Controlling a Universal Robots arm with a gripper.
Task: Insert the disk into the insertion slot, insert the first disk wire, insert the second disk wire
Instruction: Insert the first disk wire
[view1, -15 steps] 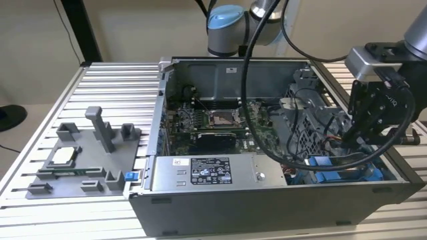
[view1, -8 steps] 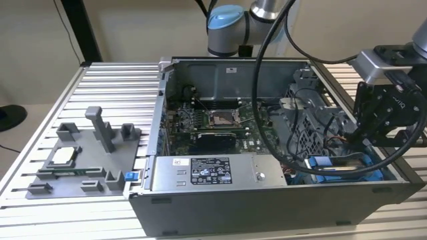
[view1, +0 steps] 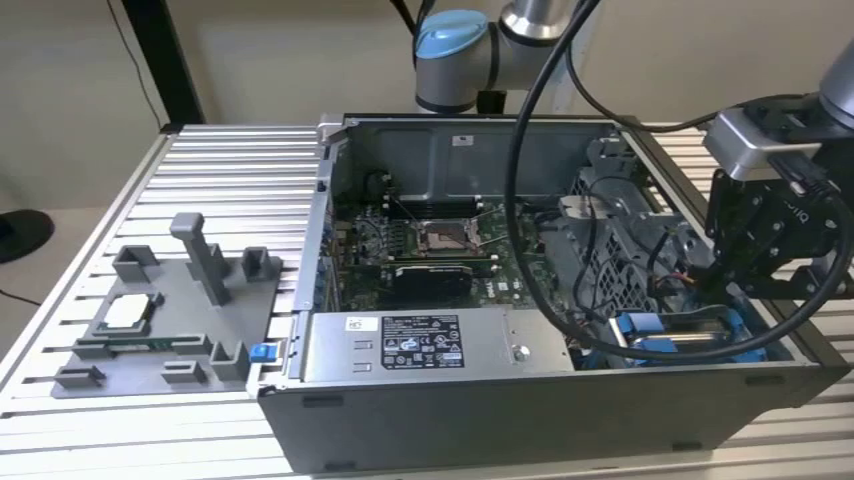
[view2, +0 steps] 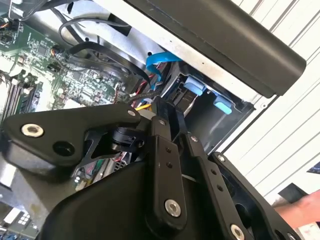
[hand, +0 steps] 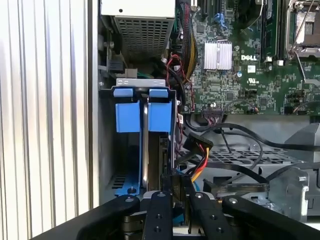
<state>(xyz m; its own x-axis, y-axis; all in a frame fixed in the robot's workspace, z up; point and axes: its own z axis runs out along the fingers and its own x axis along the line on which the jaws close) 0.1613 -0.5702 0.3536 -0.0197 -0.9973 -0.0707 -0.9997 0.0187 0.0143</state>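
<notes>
disk (hand: 144, 150) looks seated in insertion slot (view1: 694, 335) | end effector (hand: 176, 184) hung at PC case (view1: 534, 420) 3 o'clock in the exterior view | pinched narrow, apparently on disk wire (hand: 196, 167), lined up for plugging

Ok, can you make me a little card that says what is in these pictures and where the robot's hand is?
place: open computer case on a ribbed metal table
end effector: down inside the case's corner at the exterior view's right, close to the blue slot
blue slot: grey metal with blue plastic tabs
plug: yellow, red and black wires, close to the end effector's tip
green board: on the case floor
grey labelled box: along the case's near side
grey tray: on the table, at the exterior view's left of the case
</notes>
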